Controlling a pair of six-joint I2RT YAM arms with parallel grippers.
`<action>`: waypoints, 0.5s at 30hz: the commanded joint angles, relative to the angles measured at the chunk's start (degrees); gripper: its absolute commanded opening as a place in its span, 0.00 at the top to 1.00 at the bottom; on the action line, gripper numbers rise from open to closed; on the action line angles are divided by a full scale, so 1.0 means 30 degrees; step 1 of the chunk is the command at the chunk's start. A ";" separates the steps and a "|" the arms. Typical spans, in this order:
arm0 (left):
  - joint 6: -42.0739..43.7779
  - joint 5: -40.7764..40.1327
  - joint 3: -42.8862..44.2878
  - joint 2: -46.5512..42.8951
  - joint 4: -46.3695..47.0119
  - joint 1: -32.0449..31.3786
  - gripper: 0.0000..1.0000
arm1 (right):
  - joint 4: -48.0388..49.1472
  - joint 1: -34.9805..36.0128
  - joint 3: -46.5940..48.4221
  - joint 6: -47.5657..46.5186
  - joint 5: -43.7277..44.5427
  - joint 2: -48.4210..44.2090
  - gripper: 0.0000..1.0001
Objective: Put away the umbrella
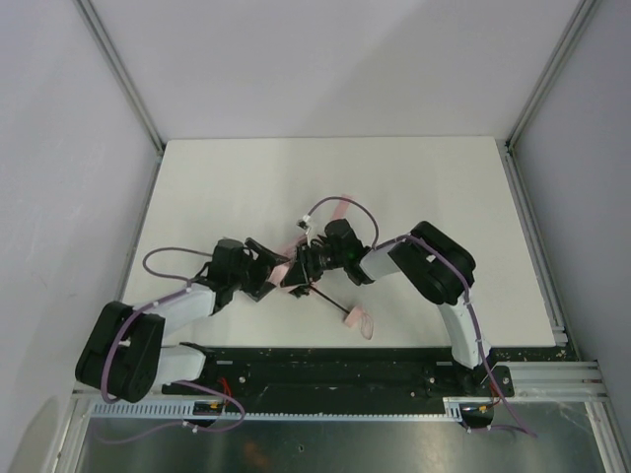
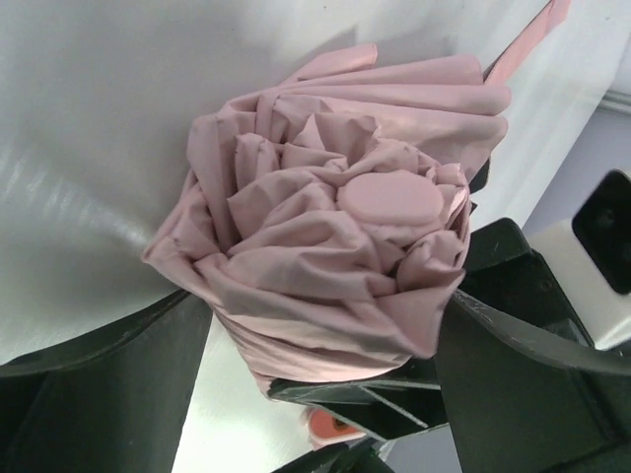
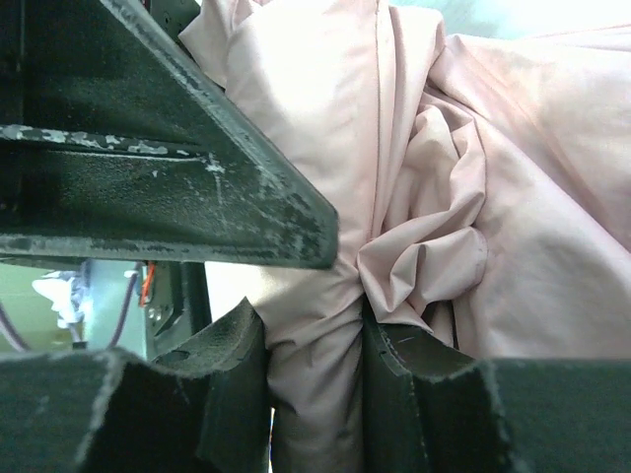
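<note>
The umbrella [image 2: 325,227] is a bunched pale pink bundle with a round pink cap [image 2: 391,200] at its top. My left gripper [image 2: 325,315] is open with a finger on each side of the bundle. My right gripper [image 3: 314,365] is shut on a fold of the pink fabric [image 3: 315,394]. In the top view both grippers meet mid-table, left [image 1: 266,268] and right [image 1: 301,266], hiding most of the canopy. The black shaft [image 1: 330,299] runs out to the pink handle [image 1: 361,321]. The pink strap [image 1: 330,207] trails behind.
The white table [image 1: 217,187] is bounded by grey walls and aluminium posts [image 1: 123,74]. A black rail [image 1: 325,370] runs along the near edge by the arm bases. Purple cables [image 1: 163,258] loop off both arms.
</note>
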 commanded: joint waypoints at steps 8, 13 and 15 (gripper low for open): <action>-0.0499 -0.3265 -0.1371 0.0179 -0.0046 -0.0601 0.23 | -0.1075 -0.0994 -0.1352 0.3578 -0.4010 0.2359 1.00; -0.0310 -0.4503 -0.1350 0.0508 0.0648 -0.1512 0.46 | -0.1995 -0.1118 -0.0928 0.3184 -0.4831 0.2400 1.00; -0.0343 -0.5167 -0.1584 0.0333 0.0952 -0.1932 0.59 | -0.2197 -0.1117 -0.0847 0.3136 -0.4861 0.2398 1.00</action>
